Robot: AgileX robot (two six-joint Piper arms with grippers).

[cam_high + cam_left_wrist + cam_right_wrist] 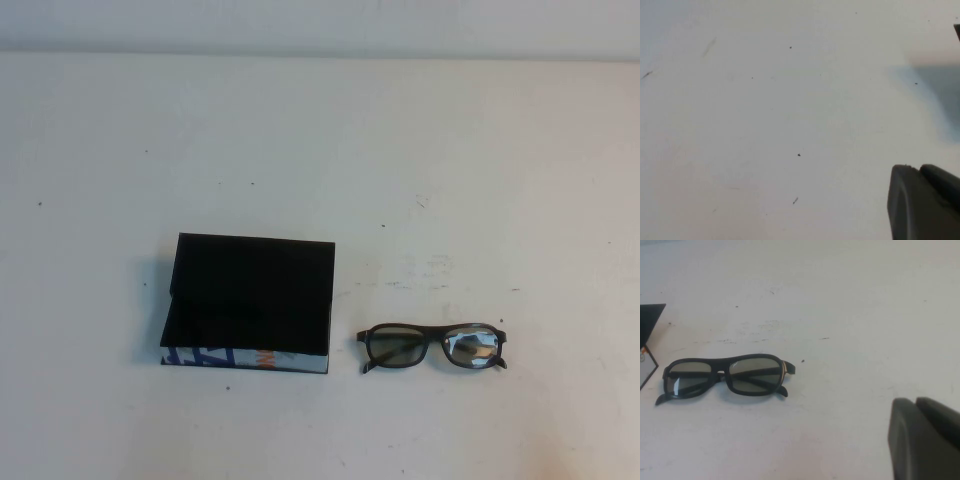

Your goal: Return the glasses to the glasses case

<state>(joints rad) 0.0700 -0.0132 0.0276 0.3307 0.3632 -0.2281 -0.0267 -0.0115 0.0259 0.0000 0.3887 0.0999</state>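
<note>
The glasses (433, 346) lie folded on the white table, lenses facing the near edge, just right of the glasses case (250, 295). The case is a flat black box with its black flap on top and a blue, white and orange front side. Neither arm shows in the high view. The right wrist view shows the glasses (725, 376) ahead of my right gripper (916, 401), well apart from it, with a corner of the case (650, 320) at the edge. The right gripper's fingers are together and empty. My left gripper (918, 168) is shut and empty over bare table.
The white tabletop (320, 150) has small dark specks and scuff marks (420, 270) behind the glasses. Its far edge meets a pale wall (320, 25). Nothing else stands on it.
</note>
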